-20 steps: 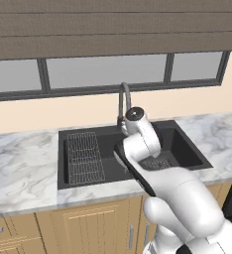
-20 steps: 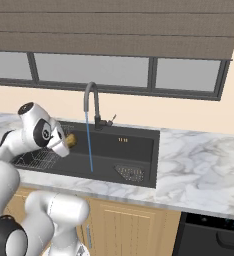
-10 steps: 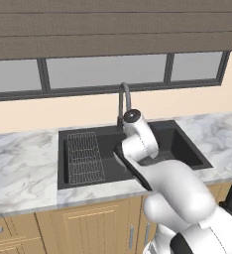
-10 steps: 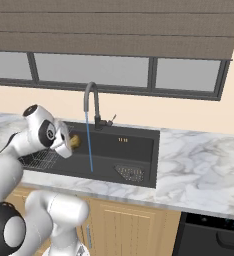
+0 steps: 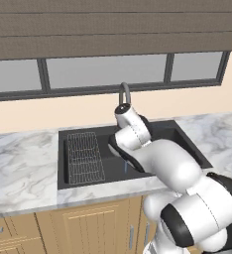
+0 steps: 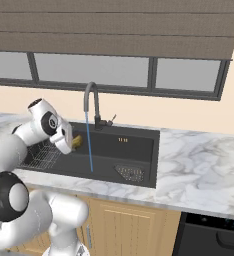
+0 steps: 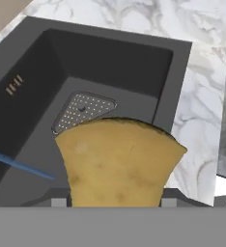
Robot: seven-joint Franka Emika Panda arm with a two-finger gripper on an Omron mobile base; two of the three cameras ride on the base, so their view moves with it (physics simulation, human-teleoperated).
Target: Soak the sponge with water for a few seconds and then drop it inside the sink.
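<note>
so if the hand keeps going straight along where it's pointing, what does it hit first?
Judging by the hand view, probably the sink floor near the mesh strainer, past the held sponge. The water runs off to one side. Depth is unclear.

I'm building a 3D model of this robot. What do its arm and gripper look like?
The arm is made of glossy white, rounded segments with dark grey to black bands and discs at the joints. The gripper has a white, blocky body; its two fingers show only as small dark tips. No cables or markings are visible.
</note>
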